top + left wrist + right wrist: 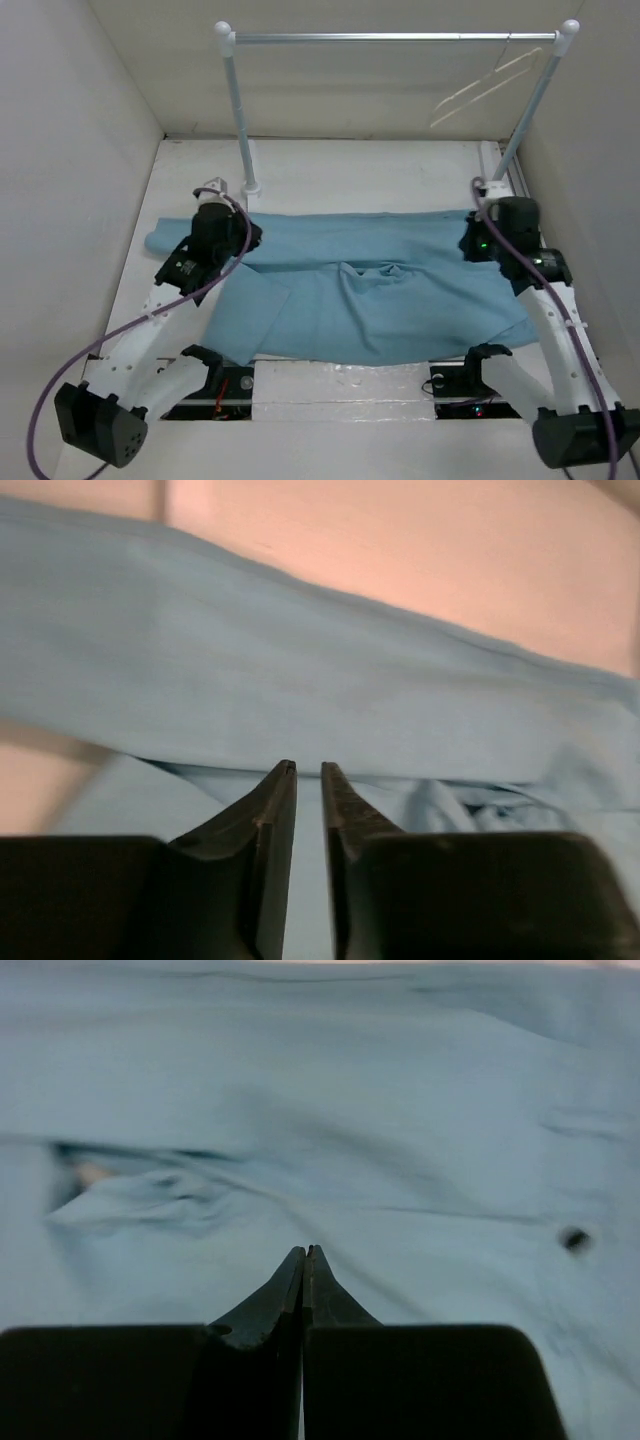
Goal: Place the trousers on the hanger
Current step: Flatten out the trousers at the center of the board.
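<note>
White table [350, 165], matte, boxed in on three sides by plain off-white panels: left wall [70, 150], back wall [350, 95], right wall [605, 130]. The walls meet the table straight at the left, far and right edges.

Silver rail [395, 38] spans high above the far edge. It sits on two white posts with a white ball cap at each end. The left post [238, 110] has its foot [250, 187] on the table near the far edge, left of centre. The right post [530, 105] comes down at the far-right corner.

Glossy strip [340, 378] at the middle of the near edge.

Light is even and diffuse, shadows soft. In the left wrist view the bare table reads pinkish-peach.
</note>
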You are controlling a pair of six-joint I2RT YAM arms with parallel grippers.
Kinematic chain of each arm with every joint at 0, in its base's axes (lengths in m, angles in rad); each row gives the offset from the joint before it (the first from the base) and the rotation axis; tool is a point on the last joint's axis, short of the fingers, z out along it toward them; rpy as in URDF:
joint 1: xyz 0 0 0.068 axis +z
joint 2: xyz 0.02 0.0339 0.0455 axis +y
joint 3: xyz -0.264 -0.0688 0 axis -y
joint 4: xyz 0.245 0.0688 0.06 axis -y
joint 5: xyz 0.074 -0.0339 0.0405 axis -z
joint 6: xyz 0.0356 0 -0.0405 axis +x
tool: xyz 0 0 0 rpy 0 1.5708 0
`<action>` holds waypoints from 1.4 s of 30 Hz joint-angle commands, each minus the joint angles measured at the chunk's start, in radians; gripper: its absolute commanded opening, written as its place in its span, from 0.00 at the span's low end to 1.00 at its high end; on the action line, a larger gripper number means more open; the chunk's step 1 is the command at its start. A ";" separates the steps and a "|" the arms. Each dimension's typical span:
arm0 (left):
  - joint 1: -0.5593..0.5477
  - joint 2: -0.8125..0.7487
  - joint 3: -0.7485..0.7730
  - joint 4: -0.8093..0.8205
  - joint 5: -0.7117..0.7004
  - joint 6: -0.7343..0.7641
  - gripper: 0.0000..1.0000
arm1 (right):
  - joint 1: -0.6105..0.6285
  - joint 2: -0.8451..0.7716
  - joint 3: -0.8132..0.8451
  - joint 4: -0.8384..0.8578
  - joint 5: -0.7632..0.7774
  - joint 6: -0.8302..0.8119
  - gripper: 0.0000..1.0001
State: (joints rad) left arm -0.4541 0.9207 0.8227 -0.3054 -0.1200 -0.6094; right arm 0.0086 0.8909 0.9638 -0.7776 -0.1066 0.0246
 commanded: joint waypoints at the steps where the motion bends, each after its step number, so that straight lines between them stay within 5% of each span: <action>1: 0.184 0.078 -0.053 -0.024 0.291 0.153 0.10 | 0.319 0.057 -0.030 0.133 0.029 0.093 0.00; 3: 0.152 0.134 -0.042 -0.064 0.171 0.163 0.00 | 0.501 0.109 -0.027 0.164 0.057 0.084 0.00; 5: 0.144 0.151 -0.019 -0.072 0.034 0.137 0.03 | 0.585 0.196 -0.022 0.207 0.082 0.074 0.00; 6: 0.167 0.168 -0.008 -0.067 0.026 0.084 0.22 | 0.612 0.229 -0.020 0.230 0.059 0.066 0.00; 9: 0.413 0.223 -0.013 -0.013 0.087 -0.049 0.42 | 0.727 0.330 -0.028 0.342 -0.092 0.023 0.00; 14: 0.610 0.270 -0.008 0.052 0.094 -0.186 0.49 | 0.847 0.347 -0.037 0.379 -0.143 -0.012 0.06; 20: 0.730 0.372 0.007 0.080 0.071 -0.343 0.52 | 0.872 0.322 -0.053 0.350 -0.197 -0.141 0.27; 25: 0.787 0.539 0.058 0.109 0.099 -0.380 0.52 | 0.821 0.332 -0.013 0.288 -0.189 -0.196 0.31; 31: 0.787 0.694 0.142 0.138 0.085 -0.368 0.41 | 0.745 0.376 0.024 0.262 -0.208 -0.213 0.31; 32: 0.787 0.704 0.154 0.138 0.085 -0.362 0.35 | 0.745 0.379 0.026 0.261 -0.208 -0.213 0.31; 33: 0.787 0.716 0.170 0.138 0.086 -0.348 0.04 | 0.745 0.378 0.023 0.261 -0.205 -0.212 0.31; 34: 0.787 0.716 0.205 0.115 0.071 -0.323 0.00 | 0.745 0.378 0.018 0.264 -0.197 -0.210 0.31; 42: 0.697 0.543 0.363 -0.164 -0.128 -0.168 0.00 | 0.673 0.408 -0.060 0.319 -0.228 -0.215 0.31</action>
State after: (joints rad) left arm 0.2615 1.5883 1.1160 -0.3439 -0.1314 -0.8581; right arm 0.7029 1.2865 0.9260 -0.5045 -0.3012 -0.1696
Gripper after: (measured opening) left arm 0.010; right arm 0.306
